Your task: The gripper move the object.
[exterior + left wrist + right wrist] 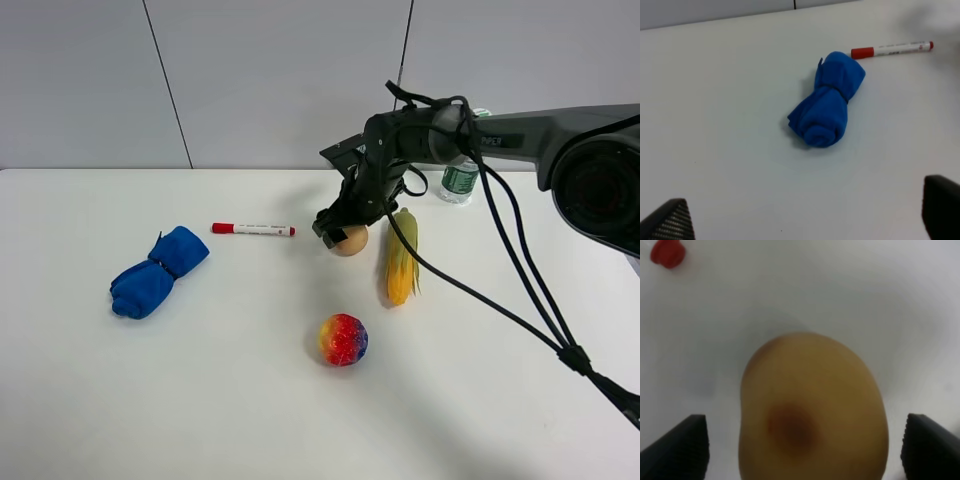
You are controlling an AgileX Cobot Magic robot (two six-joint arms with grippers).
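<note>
Object [812, 410] btwn R fingers [677, 447], untouched; spot seen wrist-cam only.

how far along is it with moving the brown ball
Done: the right gripper is down over the object, a finger on each side. In hand: the grasp; the jaws are open, with gaps showing on both sides. Left: closing, lifting and moving it; it seems to rest on the table beside the corn.
</note>
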